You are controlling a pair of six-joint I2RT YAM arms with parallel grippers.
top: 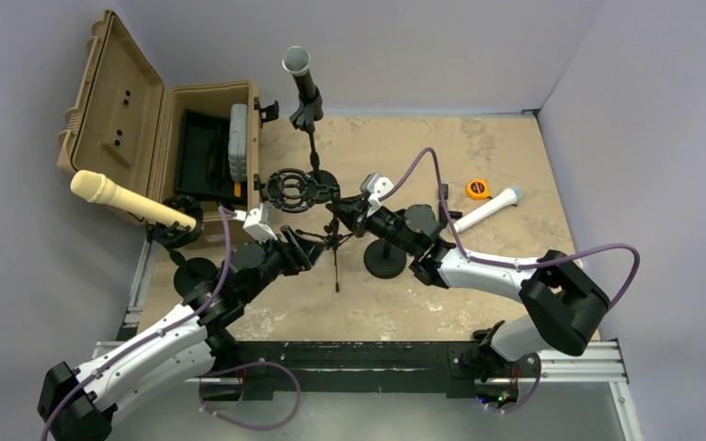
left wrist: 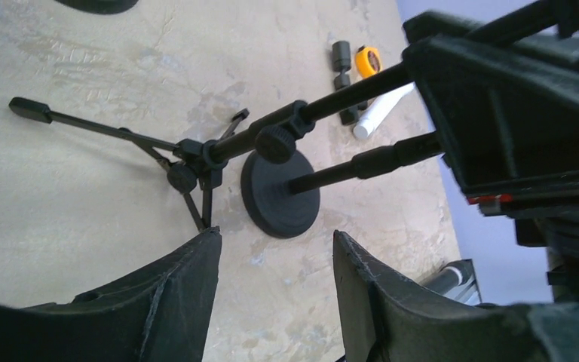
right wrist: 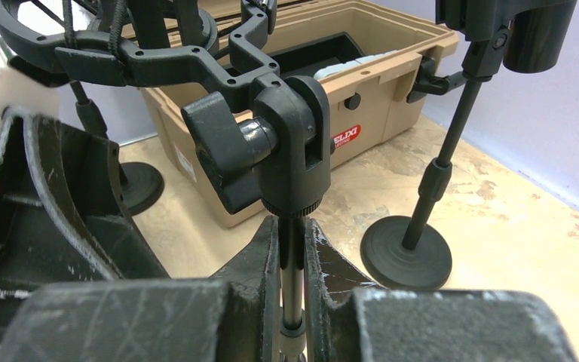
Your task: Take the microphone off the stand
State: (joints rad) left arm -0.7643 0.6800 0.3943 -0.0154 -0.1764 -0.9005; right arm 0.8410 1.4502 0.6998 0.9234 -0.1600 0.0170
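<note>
A black microphone with a silver grille (top: 296,64) sits upright in the clip of a round-base stand (top: 313,138) at the back. A cream microphone (top: 119,197) rests in a stand at the left, in front of the case. A white microphone (top: 487,209) lies on the table at the right. An empty black shock mount (top: 294,188) tops a tripod stand (top: 335,257). My right gripper (right wrist: 292,234) is shut on the tripod stand's thin pole (right wrist: 292,264), just under the shock mount (right wrist: 158,53). My left gripper (left wrist: 275,249) is open and empty, well above the table beside the tripod stand (left wrist: 196,154).
An open tan case (top: 211,138) stands at the back left, close behind the shock mount. A second round stand base (top: 386,262) sits under my right arm. An orange tape measure (top: 478,188) and a small black part (left wrist: 343,64) lie near the white microphone.
</note>
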